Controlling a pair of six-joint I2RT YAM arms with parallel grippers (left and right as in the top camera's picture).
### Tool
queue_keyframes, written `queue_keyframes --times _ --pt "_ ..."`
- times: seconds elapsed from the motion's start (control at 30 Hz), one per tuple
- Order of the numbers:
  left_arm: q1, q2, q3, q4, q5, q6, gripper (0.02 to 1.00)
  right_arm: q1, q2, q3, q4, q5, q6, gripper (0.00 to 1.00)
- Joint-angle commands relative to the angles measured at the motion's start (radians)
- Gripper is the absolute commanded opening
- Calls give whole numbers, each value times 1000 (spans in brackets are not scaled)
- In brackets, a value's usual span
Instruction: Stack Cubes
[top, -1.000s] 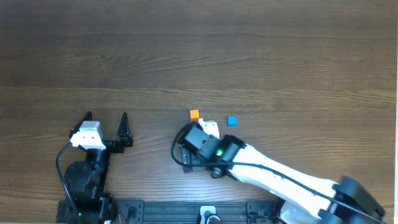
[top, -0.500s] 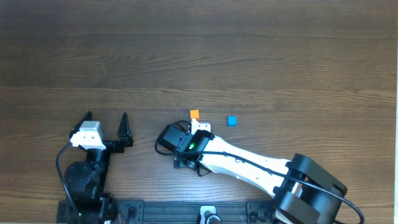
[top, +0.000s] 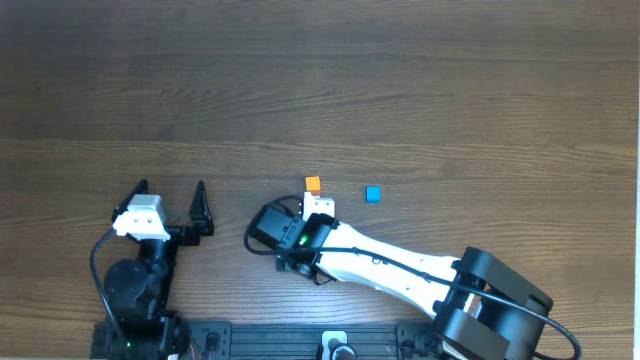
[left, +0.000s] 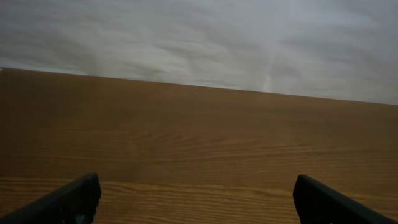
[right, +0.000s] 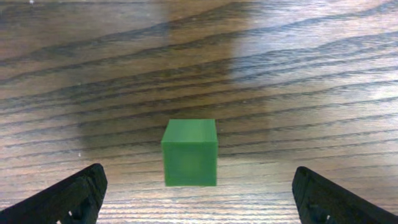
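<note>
Wooden bench (top: 400, 80): green cube (right: 189, 152) lies centred under right hand (right: 199, 204), released. Descend straight; close squarely on opposite faces. Left hand (top: 170, 192) released, well apart.

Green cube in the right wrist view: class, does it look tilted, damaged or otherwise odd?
Nothing stands out. The green cube sits flat and whole on the table, roughly centred before the open right end effector. The orange cube and blue cube also lie flat, apart from each other.
</note>
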Motion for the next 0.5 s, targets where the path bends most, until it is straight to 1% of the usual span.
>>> queue_keyframes --times 0.03,0.2,0.5 --pt "6 -8 -8 3 10 18 1000 7 32 18 3 27 -8 939" --pt "6 -8 -8 3 10 18 1000 13 52 18 14 27 -11 893" --pt "6 -8 -8 3 10 18 998 21 57 18 26 27 -24 737"
